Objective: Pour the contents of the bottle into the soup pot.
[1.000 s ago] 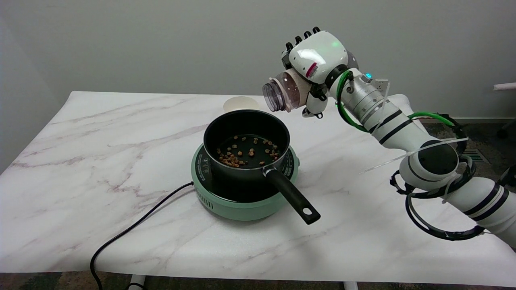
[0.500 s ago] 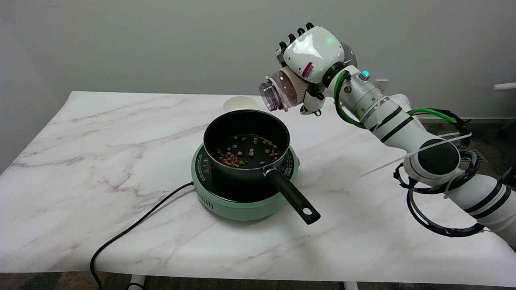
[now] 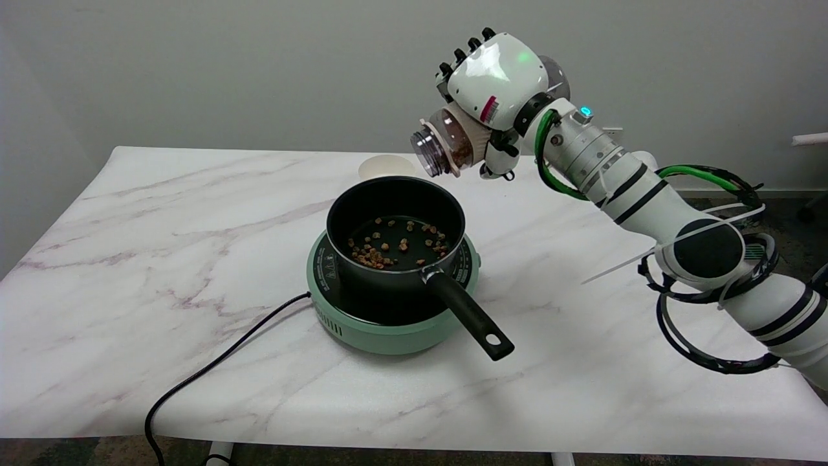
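Clear plastic, one bottle (image 3: pixel 446 139) lies tilted in the right hand (image 3: pixel 495 81), fingers wrapped round it (mouth aimed down-left). One soup pot (image 3: pixel 394 223) sits below on one green burner (image 3: pixel 388 317).

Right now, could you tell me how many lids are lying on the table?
1: a pale round lid lies on the table just behind the pot, partly hidden by its rim.
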Motion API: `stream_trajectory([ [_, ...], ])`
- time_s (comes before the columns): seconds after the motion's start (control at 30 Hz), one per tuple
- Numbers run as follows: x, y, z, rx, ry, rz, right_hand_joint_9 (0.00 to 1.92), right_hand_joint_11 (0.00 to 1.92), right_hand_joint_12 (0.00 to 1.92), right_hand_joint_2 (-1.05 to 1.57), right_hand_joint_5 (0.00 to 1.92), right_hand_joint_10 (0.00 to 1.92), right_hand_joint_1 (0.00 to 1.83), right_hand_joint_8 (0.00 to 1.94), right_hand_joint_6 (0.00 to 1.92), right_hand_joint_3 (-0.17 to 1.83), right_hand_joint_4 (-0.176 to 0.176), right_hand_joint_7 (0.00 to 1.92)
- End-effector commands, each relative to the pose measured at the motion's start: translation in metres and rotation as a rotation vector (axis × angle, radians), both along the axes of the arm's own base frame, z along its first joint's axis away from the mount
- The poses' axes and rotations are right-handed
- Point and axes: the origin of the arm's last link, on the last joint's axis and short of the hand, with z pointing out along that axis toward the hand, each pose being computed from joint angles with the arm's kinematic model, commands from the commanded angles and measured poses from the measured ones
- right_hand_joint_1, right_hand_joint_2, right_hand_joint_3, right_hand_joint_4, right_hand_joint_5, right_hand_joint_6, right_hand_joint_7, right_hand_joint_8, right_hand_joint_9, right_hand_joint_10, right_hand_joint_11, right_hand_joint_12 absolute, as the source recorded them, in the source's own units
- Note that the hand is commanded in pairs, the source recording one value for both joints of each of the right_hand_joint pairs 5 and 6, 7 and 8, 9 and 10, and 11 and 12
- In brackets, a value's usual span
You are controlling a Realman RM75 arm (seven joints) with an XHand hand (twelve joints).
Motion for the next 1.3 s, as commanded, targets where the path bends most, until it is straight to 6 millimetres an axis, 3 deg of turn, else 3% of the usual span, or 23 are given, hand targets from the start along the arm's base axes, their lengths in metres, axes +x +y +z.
stream_trajectory([
  [0.03, -0.001, 0.001, -0.002, 0.016, 0.054, -0.002, 1.23, 1.08, 1.08, 0.87, 1.59, 1.23, 1.3, 1.41, 1.59, 0.55, 0.0, 1.41],
  [0.27, -0.01, 0.002, -0.005, 0.025, 0.051, -0.031, 1.23, 1.09, 1.09, 0.88, 1.58, 1.23, 1.29, 1.41, 1.58, 0.54, 0.0, 1.41],
  [0.93, 0.022, -0.003, -0.003, 0.047, 0.223, 0.035, 1.25, 1.08, 1.08, 0.92, 1.53, 1.25, 1.28, 1.42, 1.53, 0.54, 0.0, 1.42],
  [1.3, 0.033, -0.005, -0.003, 0.051, 0.231, 0.058, 1.25, 1.07, 1.07, 0.95, 1.54, 1.25, 1.26, 1.43, 1.54, 0.54, 0.0, 1.43],
])
